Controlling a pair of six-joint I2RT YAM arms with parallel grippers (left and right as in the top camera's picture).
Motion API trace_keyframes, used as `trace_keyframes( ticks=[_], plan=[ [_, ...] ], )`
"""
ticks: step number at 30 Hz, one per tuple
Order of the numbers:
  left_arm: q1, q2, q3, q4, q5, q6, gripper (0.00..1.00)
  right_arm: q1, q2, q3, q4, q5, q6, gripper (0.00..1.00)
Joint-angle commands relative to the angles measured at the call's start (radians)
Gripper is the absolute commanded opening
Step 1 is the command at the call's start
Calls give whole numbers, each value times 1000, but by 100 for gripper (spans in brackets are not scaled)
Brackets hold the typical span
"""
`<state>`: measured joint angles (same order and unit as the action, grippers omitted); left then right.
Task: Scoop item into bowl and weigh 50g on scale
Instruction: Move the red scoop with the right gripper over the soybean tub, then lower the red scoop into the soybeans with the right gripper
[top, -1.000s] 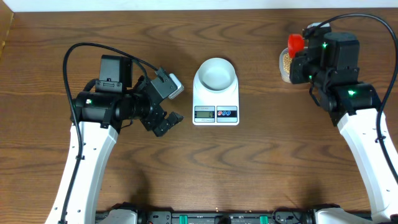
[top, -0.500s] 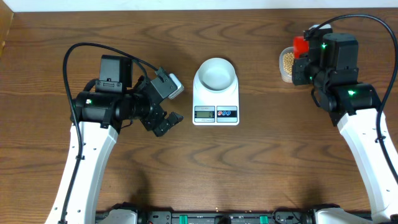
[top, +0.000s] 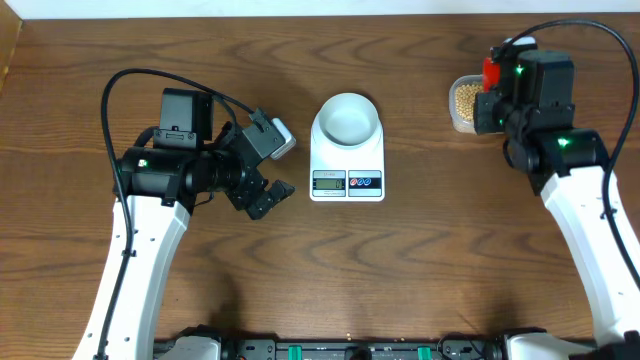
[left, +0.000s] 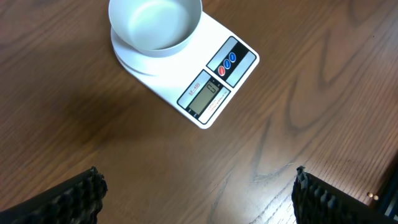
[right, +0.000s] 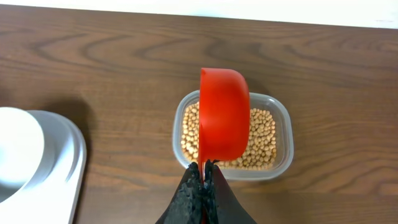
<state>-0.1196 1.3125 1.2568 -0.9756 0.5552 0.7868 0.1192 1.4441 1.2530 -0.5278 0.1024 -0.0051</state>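
Soybeans (right: 264, 137) fill a clear tub (right: 285, 124) right of the scale (top: 347, 182); right gripper (right: 202, 171) clamps red scoop (right: 224, 112) over them, left gripper (left: 199, 199) stands wide apart.

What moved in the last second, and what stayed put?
The right gripper, shut on the red scoop, drifted a little toward the right edge of the overhead view, so more of the clear tub of beans shows. Nothing was picked up or let go. The left gripper stayed open and still, and the bowl stayed on the scale.
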Motion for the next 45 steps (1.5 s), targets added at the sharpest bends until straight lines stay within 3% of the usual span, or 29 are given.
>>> trace_keyframes(
  ticks=[1, 9, 17, 23, 45],
  plan=[
    [3, -13, 11, -4, 9, 13, 98, -9, 50, 72, -26, 11, -31, 1],
    [3, -13, 11, -3, 9, 13, 98, -45, 214, 241, -203, 12, -207, 1],
    [3, -13, 11, -3, 9, 13, 98, -59, 303, 254, -190, 56, -349, 1],
    [3, -13, 11, -4, 9, 13, 98, -43, 374, 254, -177, 221, -367, 1],
    [3, -13, 11, -4, 9, 13, 98, -38, 422, 228, -112, 221, -378, 1]
  ],
)
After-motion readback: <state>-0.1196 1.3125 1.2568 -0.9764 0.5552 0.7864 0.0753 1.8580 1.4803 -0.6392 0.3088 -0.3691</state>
